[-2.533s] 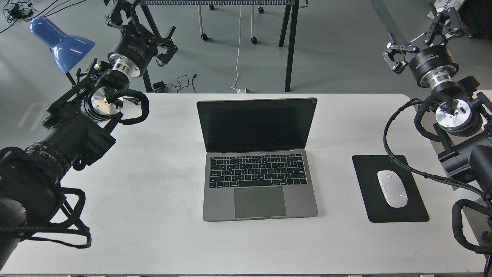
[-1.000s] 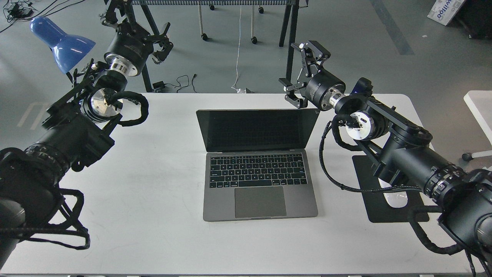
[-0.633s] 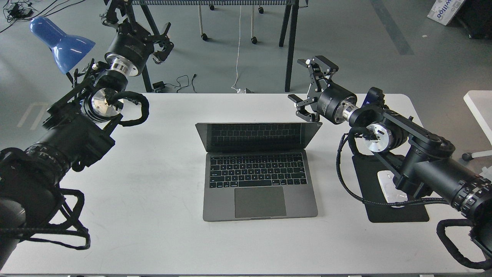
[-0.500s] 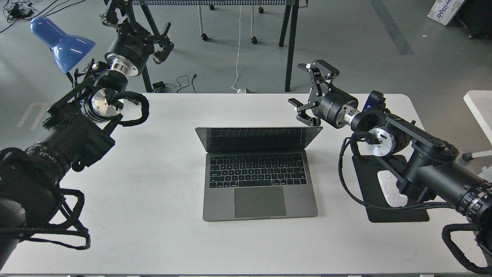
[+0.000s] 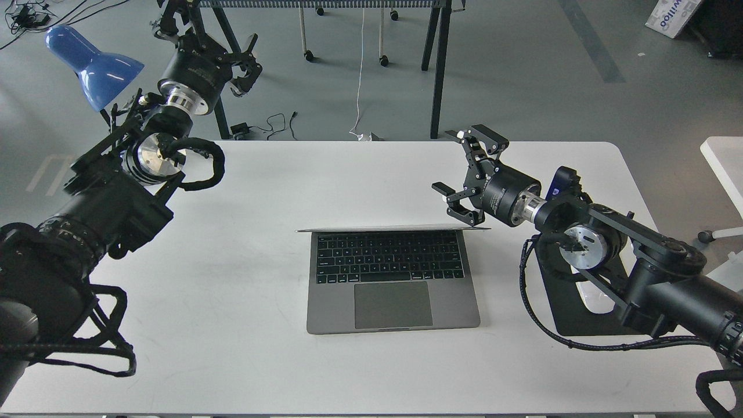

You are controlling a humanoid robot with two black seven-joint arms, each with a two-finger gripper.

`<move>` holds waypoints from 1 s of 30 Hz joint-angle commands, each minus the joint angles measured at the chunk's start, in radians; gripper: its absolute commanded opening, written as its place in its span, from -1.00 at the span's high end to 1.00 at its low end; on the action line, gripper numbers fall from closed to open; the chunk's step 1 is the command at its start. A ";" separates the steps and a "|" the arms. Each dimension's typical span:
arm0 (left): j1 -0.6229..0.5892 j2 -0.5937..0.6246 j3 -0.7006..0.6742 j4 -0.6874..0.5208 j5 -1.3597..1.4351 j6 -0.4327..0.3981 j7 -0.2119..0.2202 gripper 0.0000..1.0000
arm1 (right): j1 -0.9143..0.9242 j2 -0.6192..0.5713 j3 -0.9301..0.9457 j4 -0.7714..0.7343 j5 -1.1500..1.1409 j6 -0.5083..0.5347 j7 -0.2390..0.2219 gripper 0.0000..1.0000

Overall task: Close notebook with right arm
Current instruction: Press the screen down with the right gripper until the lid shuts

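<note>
The wide white rectangular table (image 5: 232, 278) carries everything. My right arm (image 5: 638, 273), black and jointed with silver round caps, reaches in from the right, across the flat black mouse pad (image 5: 572, 316). My left arm (image 5: 116, 191) is raised at the far left, beside the blue lamp shade (image 5: 90, 64). The notebook (image 5: 395, 290), a slim space-grey metal laptop with black keys, lies in the middle of the table; its lid shows only as a thin edge above the keyboard, so I judge it part-way down. My right gripper (image 5: 464, 174) is spread wide, holding nothing, its lower finger at the lid's right corner. I judge this the pushing step; next I must press the lid forward and down until it lies flat, gently. My left gripper (image 5: 203, 26) is spread wide open, holding nothing.
</note>
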 commanded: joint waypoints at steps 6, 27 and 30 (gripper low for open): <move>0.000 -0.001 0.000 0.000 0.000 0.000 -0.003 -1.00 | -0.057 -0.023 -0.002 0.042 -0.003 0.003 0.001 -1.00; 0.000 0.000 0.001 0.000 0.000 0.000 -0.003 -1.00 | -0.177 -0.023 -0.019 0.055 -0.035 0.003 0.004 -1.00; 0.000 -0.001 0.000 0.000 0.000 0.000 -0.003 -1.00 | -0.192 -0.020 -0.019 0.055 -0.095 -0.003 0.004 -1.00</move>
